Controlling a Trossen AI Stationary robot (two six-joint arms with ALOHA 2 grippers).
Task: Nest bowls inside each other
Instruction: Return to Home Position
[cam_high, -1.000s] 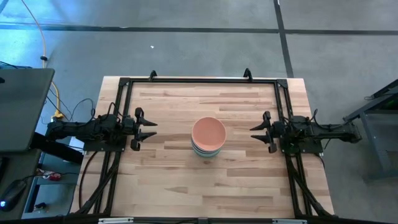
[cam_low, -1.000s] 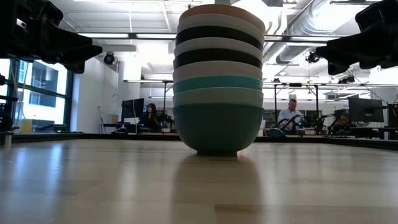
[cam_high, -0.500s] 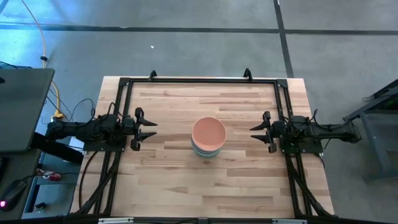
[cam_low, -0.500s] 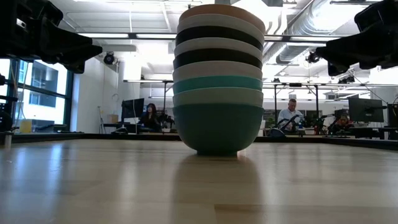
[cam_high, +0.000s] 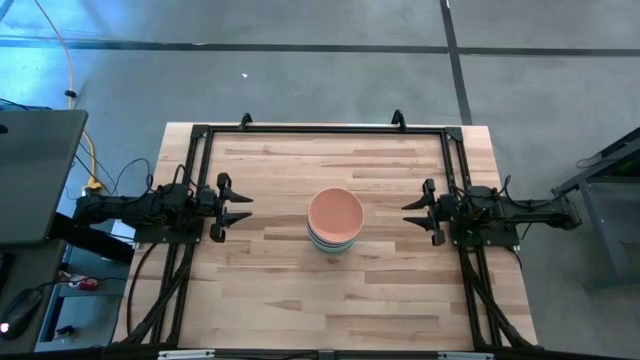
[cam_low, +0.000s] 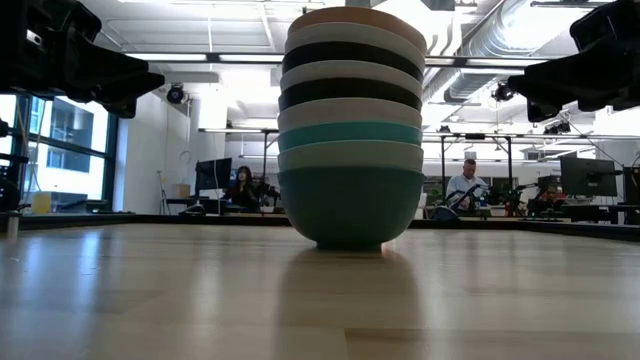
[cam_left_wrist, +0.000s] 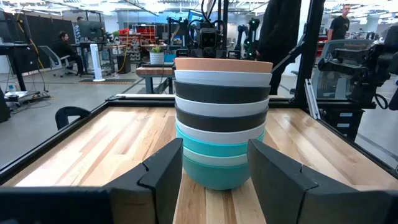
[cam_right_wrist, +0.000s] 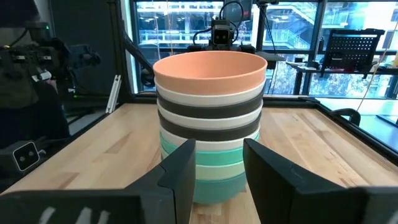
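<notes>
Nested into one upright tower (cam_high: 335, 225) at the middle of the pale wood-plank tabletop (cam_high: 270, 290): nine small round smooth bowls. From the bottom up in the low view: teal bowl (cam_low: 350, 205) resting on the wood, pale mint green bowl (cam_low: 350, 155), second teal bowl (cam_low: 350, 134), white bowl (cam_low: 350, 113), black bowl (cam_low: 350, 92), second white bowl (cam_low: 350, 72), second black bowl (cam_low: 350, 54), third white bowl (cam_low: 350, 35), and salmon-pink bowl (cam_low: 350, 14) on top, mouth up.

Parked at the left side of the tabletop, well apart from the tower and aimed at it: left gripper (cam_high: 243, 206), fingers spread, holding nothing. Mirrored at the right side: right gripper (cam_high: 410, 214), likewise spread and empty, well apart from the bowls. Seen between the dark fingers in each wrist view, untouched by them: the tower.

Bordering the work area: thin black metal frame (cam_high: 320, 129).

Far off in the low view, seated at desks: two people (cam_low: 243, 185).

Held against a second ago and half a second ago: no shift in the tower, no move in either gripper, same spread of the fingers.
</notes>
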